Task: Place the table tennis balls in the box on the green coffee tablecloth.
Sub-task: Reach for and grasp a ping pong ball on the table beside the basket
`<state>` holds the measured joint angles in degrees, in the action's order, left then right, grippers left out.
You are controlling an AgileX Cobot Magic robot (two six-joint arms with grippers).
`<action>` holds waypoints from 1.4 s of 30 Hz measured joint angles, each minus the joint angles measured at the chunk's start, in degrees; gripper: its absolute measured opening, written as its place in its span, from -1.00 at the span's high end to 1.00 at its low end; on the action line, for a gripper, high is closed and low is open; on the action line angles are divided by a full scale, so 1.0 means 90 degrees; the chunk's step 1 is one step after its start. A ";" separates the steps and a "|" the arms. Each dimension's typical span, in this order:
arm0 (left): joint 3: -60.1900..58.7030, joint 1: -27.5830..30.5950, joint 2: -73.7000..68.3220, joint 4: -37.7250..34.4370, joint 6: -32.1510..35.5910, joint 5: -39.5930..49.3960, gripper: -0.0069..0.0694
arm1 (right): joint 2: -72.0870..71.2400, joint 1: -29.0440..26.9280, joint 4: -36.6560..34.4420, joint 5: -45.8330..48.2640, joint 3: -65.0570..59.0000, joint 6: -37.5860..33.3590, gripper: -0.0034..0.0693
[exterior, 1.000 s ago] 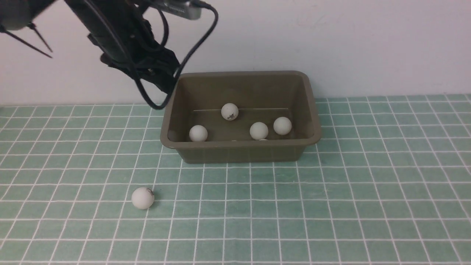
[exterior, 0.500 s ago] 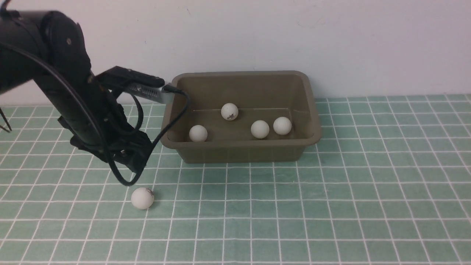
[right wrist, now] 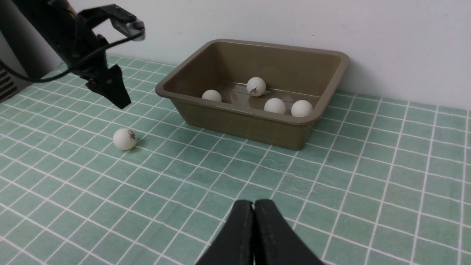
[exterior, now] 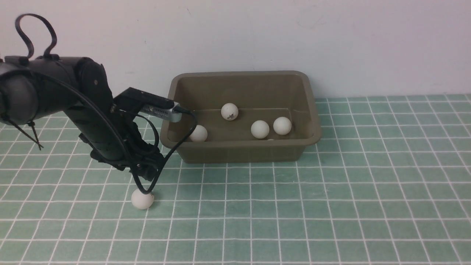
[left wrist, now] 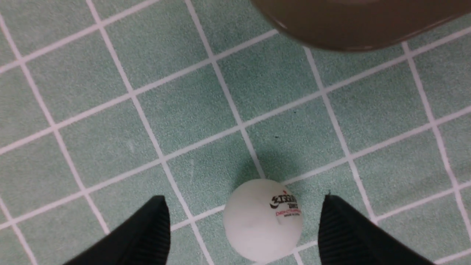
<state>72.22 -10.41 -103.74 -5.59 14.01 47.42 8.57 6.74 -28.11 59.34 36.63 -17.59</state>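
1. At the far left, the black jointed left gripper (left wrist: 244, 221) hangs above the mint-green cloth with white grid lines (exterior: 235, 213), its fingers spread wide and holding nothing. Bare cloth lies to the left of them.
2. Beneath these fingers, in the space between their tips, sits a small matte white ball with a dark and red printed mark (left wrist: 263, 221). The cloth shows on both sides of it, between it and each fingertip.
3. Right of the left fingers and farther forward stands the olive-brown rectangular plastic box with a flared rim (exterior: 241, 143). Its near left rim corner is the edge closest to the left gripper, and a strip of cloth separates that rim from the loose ball.
4. Inside the box, four white balls (exterior: 260, 129) show clearly, plus a sliver of white behind the near rim.
5. The right gripper (right wrist: 253, 203) has its fingers shut together, gripping nothing, well apart from the box, with open cloth ahead and to its right.
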 joint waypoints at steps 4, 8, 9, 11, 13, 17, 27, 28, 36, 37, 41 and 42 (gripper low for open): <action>0.0000 0.0000 -0.0347 -0.0021 0.0013 -0.0111 -0.44 | 0.0000 0.0000 -0.0028 0.0003 0.0000 0.0000 0.95; 0.0000 0.0000 -0.0549 -0.0028 0.0028 -0.0134 -0.44 | 0.0000 0.0000 -0.0024 0.0003 0.0000 0.0000 0.95; 0.0000 0.0000 -0.0601 -0.0030 0.0028 -0.0114 -0.44 | 0.0000 0.0000 -0.0024 0.0003 0.0000 0.0000 0.95; 0.0000 0.0000 -0.0609 -0.0098 0.0028 -0.0028 -0.44 | 0.0000 0.0000 -0.0024 0.0003 0.0000 0.0000 0.95; 0.0000 0.0000 -0.0609 -0.0164 0.0028 0.0036 -0.44 | 0.0000 0.0000 -0.0030 0.0003 0.0000 0.0000 0.95; 0.0000 0.0000 -0.0658 -0.0175 0.0028 0.0070 -0.44 | 0.0000 0.0000 -0.0030 0.0003 0.0000 0.0000 0.95; 0.0000 0.0000 -0.0912 -0.0218 0.0035 0.0321 -0.42 | 0.0000 0.0000 -0.0036 0.0008 0.0000 0.0000 0.95; 0.0000 0.0000 -0.0934 -0.0224 0.0035 0.0321 -0.37 | 0.0000 0.0000 -0.0036 0.0008 0.0000 0.0000 0.95; 0.0235 0.0000 -0.0941 -0.0176 0.0043 0.1049 -0.10 | 0.0000 0.0000 -0.0036 0.0008 0.0000 -0.0002 0.95; 0.0349 0.0000 -0.0941 -0.0169 0.0048 0.1313 -0.10 | 0.0000 0.0000 -0.0036 0.0008 0.0000 -0.0002 0.95; 0.1219 0.0000 -0.0932 -0.0154 0.0073 0.2315 -0.10 | 0.0000 0.0000 -0.0030 0.0008 0.0000 -0.0007 0.95; 0.1394 0.0000 -0.0914 -0.0163 0.0067 0.2329 -0.10 | 0.0000 0.0000 -0.0036 0.0008 0.0000 -0.0007 0.95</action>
<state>84.76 -10.41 -111.97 -7.05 14.61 68.39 8.57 6.74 -28.43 59.41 36.63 -17.66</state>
